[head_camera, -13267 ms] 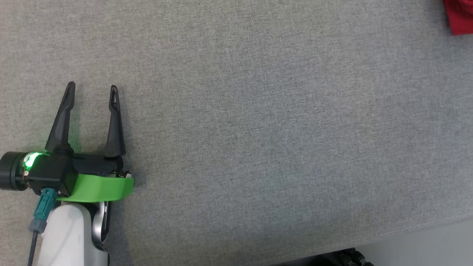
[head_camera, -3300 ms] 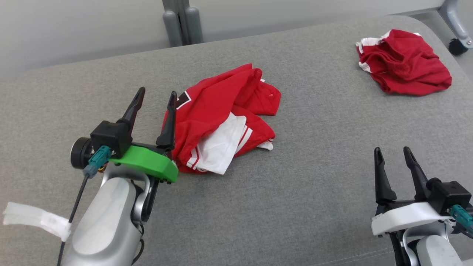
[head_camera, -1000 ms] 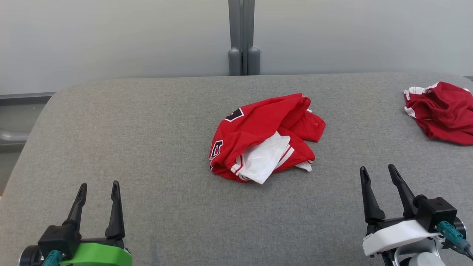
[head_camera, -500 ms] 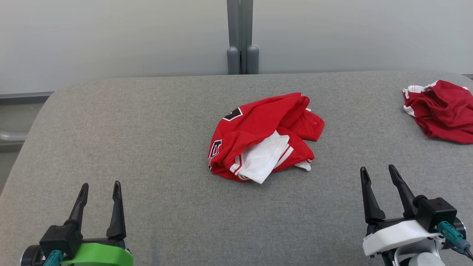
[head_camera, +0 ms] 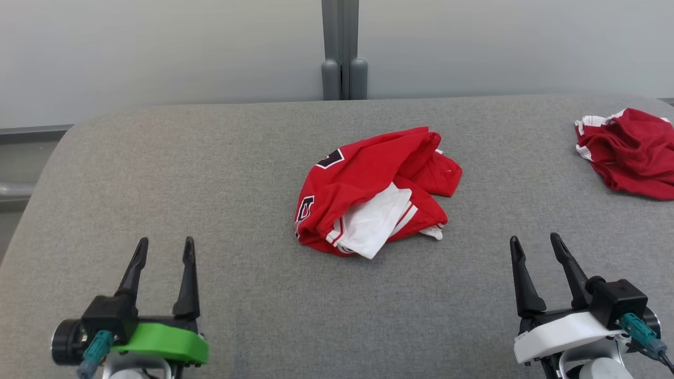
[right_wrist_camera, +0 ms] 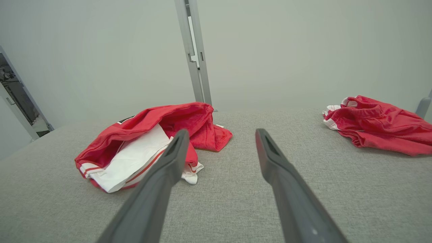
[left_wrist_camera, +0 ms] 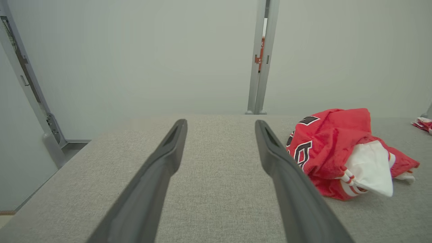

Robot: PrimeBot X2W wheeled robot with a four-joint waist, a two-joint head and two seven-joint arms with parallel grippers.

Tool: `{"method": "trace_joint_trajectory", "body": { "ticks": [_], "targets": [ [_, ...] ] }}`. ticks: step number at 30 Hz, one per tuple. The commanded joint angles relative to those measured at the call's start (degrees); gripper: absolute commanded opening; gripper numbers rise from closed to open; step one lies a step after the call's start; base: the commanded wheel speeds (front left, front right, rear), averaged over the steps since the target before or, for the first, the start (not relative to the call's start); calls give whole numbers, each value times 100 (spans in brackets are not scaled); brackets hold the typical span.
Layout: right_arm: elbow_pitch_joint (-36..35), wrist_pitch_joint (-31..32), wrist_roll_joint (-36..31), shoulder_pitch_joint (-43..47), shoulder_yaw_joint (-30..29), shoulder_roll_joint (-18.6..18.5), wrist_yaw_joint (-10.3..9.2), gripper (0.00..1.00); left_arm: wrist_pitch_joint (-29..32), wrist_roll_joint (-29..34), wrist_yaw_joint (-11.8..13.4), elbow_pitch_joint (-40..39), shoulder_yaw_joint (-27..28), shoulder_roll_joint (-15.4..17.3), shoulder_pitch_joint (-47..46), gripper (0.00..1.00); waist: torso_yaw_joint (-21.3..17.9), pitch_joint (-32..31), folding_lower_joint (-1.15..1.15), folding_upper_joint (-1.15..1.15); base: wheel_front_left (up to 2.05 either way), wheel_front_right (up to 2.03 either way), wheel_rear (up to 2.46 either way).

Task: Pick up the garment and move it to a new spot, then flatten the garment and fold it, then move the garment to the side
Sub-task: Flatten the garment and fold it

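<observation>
The garment (head_camera: 374, 192) is a red jersey with white panels and striped trim, lying in a crumpled heap near the middle of the grey surface (head_camera: 210, 173), touched by nothing. It is bunched, with a white panel spilling out toward 6 o'clock. It looks set down at its new spot but not yet flattened, so spreading it out probably comes next. Black characters edged in white show on its 9 o'clock flank and near 11 o'clock, but folds cut them off and I cannot read them. No brand shows. The left claw (head_camera: 165, 242) hovers low at 8 o'clock from the heap, fingers spread wide and empty, pointing toward 12. The right claw (head_camera: 534, 238) waits at 4 o'clock, likewise gaping and holding nothing. Flanking the heap like this probably readies each claw for an opposite edge. A second red garment (head_camera: 626, 152) lies well apart toward 3 o'clock, near the surface's edge. Behind, at 12, a grey post (head_camera: 344, 50) stands against a pale wall (head_camera: 158, 52)
</observation>
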Motion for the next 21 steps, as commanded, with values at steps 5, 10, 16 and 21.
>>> {"method": "trace_joint_trajectory", "body": {
  "ticks": [5, 10, 16, 21],
  "targets": [
    [16, -16, 32, -161, 84, -52, -11, 100, -1, 84, -12, 208, -570, 6, -592, 100, -170, 206, 0, 0, 0, 0, 0],
    [33, -16, 49, -289, 112, -49, -11, 100, -1, 27, -12, 493, -1157, -16, -1082, 100, -412, 433, 0, 0, 0, 0, 0],
    [37, -16, 71, -427, 131, -56, -11, 100, -1, -55, -12, 972, -1616, -34, -1484, 100, -735, 716, 0, 0, 0, 0, 0],
    [2, -16, 87, -546, 79, -72, -11, 100, -1, -108, -12, 1439, -1834, -67, -1697, 100, -971, 973, 0, 0, 0, 0, 0]
  ]
}}
